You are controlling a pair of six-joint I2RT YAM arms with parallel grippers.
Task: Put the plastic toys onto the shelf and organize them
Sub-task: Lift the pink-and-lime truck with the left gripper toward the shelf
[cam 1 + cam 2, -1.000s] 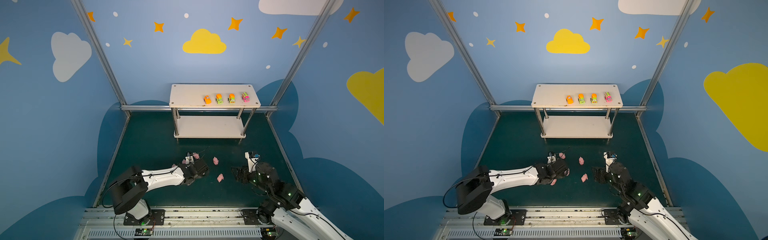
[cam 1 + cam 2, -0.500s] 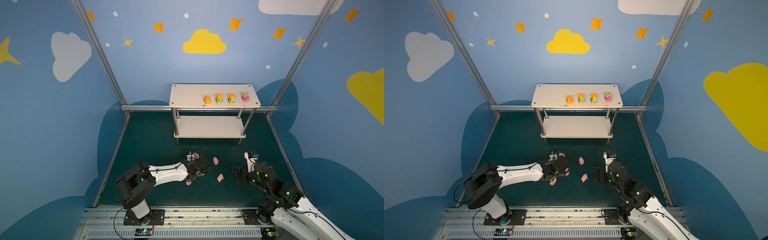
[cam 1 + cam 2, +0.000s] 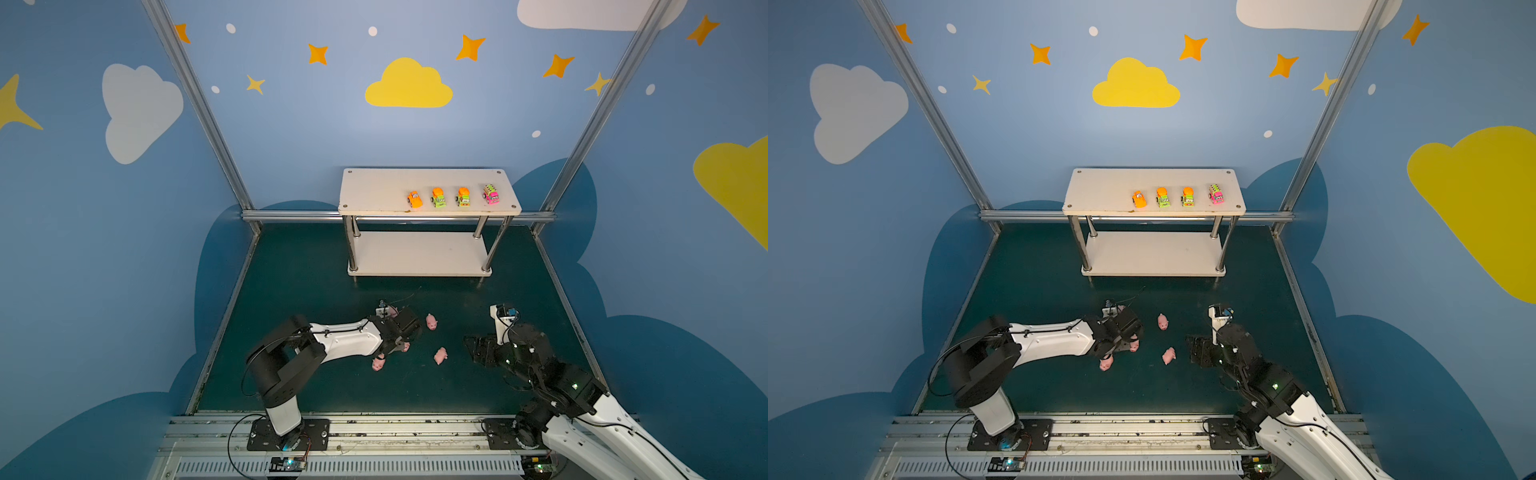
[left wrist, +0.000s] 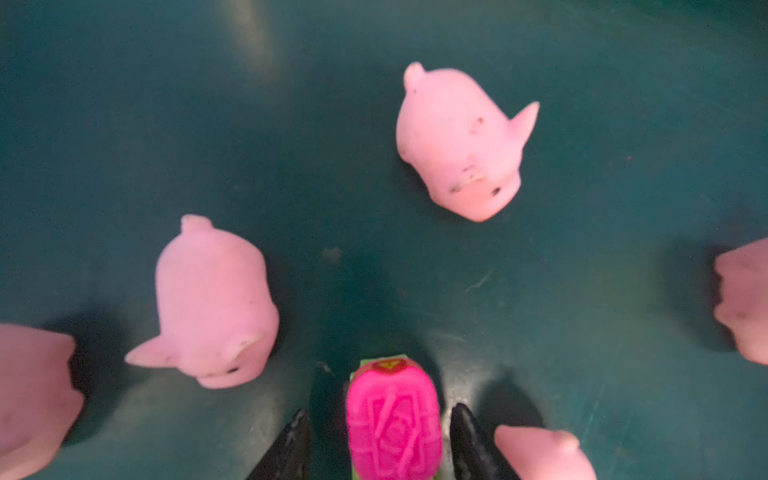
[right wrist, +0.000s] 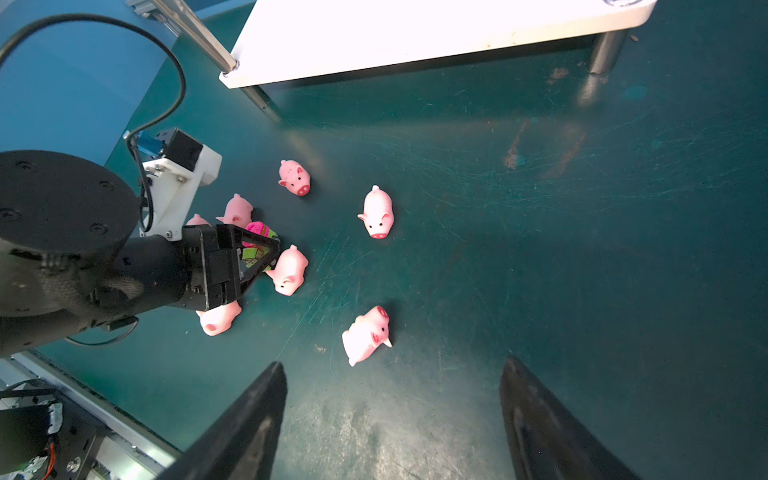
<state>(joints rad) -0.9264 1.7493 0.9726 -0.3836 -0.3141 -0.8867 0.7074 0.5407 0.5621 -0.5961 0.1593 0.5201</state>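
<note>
Between the left gripper's (image 4: 380,413) jaws sits the pink car (image 4: 395,436), roof up on the mat (image 3: 311,270). The jaws stand on either side of it, narrowed but with a sliver of mat showing along each flank, so they bracket the car and do not yet pinch it. They come down along its long sides, probably because those flat sides give the surest hold.

Pigs crowd this spot. One (image 4: 540,453) lies just beside a finger, another (image 4: 216,307) is near the opposite side, and a third (image 4: 461,141) is a little farther off. That likely explains the steep approach from above, since a low sweep would shove the pigs about. The pig beside the finger could be nudged or caught as the jaws close.

Seven pigs show in the right wrist view, all on the mat. Two lie apart from the cluster, (image 5: 377,212) and, on its side, (image 5: 368,332).

The right gripper (image 5: 395,415) hangs spread wide and empty, high over the mat and to the right of that tipped pig. I judge it is keeping clear of the left arm and ready for a pig.

At the back stands the shelf (image 3: 374,187). Four cars (image 3: 438,196) line the right part of its top board, noses forward. The bare left part looks kept for the fifth car. The lower board (image 3: 415,253) holds nothing.
</note>
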